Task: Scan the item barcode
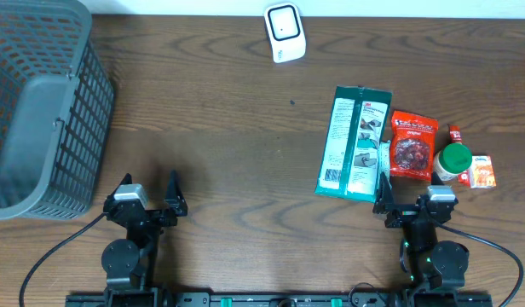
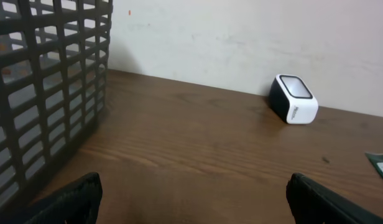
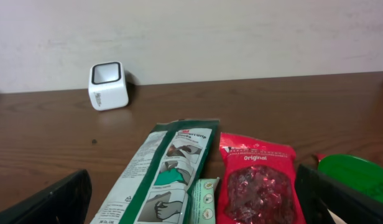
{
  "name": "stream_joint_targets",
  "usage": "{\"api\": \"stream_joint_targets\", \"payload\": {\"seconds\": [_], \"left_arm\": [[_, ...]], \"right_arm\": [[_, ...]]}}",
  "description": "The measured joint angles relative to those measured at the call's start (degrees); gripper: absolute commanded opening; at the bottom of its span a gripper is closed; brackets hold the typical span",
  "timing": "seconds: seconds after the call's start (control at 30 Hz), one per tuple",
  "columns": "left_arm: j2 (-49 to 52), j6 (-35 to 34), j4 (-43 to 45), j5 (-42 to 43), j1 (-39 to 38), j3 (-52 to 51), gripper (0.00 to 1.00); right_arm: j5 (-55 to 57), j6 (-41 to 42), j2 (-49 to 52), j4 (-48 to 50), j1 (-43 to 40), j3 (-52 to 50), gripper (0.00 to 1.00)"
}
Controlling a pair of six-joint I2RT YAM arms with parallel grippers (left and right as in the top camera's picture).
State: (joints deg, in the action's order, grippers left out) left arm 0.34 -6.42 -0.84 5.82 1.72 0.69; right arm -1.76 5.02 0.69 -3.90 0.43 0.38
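Left gripper (image 1: 148,186) and right gripper (image 1: 407,203) wide open, empty, at the near edge. Best to take the green packet (image 1: 354,143), just ahead of the right gripper, by a long edge, barcode kept clear and turned toward the white scanner (image 1: 285,32) at the far edge. Wood-grain table (image 1: 228,128); pale wall (image 2: 241,37) behind; grey basket (image 1: 41,111) far left.

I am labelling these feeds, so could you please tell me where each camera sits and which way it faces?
Overhead: above the table, looking straight down at basket, scanner, green packet; left arm and right arm at the near edge.
Left wrist: low on the left arm, facing the wall; basket, scanner; own open jaws in bottom corners.
Right wrist: low on the right arm, facing the wall; scanner, green packet; own open jaws in bottom corners.
Shared: all three show the scanner.
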Motion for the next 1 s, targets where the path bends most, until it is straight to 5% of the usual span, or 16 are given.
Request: {"api": "stream_joint_targets", "payload": {"seconds": [1.0], "left_arm": [[0.0, 0.72, 0.0, 0.0, 0.0, 0.0, 0.95]], "right_arm": [[0.0, 0.0, 0.0, 0.0, 0.0, 0.0, 0.99]]}}
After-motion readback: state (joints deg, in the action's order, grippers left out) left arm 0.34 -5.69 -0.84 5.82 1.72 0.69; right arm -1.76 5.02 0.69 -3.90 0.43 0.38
